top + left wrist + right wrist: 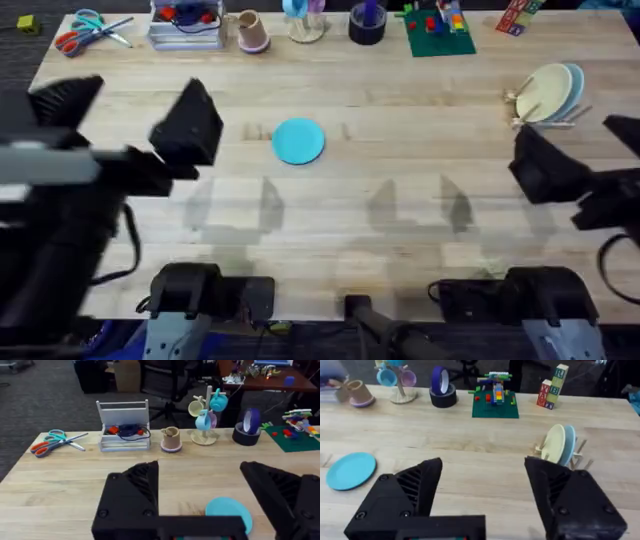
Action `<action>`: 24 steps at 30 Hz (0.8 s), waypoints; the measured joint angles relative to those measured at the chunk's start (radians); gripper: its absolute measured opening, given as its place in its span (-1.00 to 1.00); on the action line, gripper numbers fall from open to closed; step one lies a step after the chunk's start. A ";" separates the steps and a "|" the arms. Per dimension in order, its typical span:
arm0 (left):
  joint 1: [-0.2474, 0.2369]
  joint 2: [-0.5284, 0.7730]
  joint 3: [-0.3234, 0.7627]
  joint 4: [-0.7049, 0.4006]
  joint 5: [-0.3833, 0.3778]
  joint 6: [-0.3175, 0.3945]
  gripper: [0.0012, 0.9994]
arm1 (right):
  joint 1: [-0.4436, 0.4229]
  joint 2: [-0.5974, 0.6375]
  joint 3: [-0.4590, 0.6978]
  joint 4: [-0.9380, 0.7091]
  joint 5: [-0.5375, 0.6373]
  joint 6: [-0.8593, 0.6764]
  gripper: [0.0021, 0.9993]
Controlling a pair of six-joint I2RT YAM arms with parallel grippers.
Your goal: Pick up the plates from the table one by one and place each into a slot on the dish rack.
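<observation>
One blue plate (298, 140) lies flat mid-table (400, 220); two stand slotted in the dish rack (545, 97) at far right. Both arms hover, jaws spread and empty. Next, the left gripper (185, 125), nearest, must drop and pinch its rim.

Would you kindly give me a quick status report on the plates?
Left gripper and right gripper open, empty. Turquoise plate flat on table; two plates in dish rack. Nothing in the way.
</observation>
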 joint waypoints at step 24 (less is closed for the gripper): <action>0.000 0.766 0.837 -0.696 0.000 0.003 0.99 | 0.000 0.758 0.744 -0.409 0.000 -0.001 0.99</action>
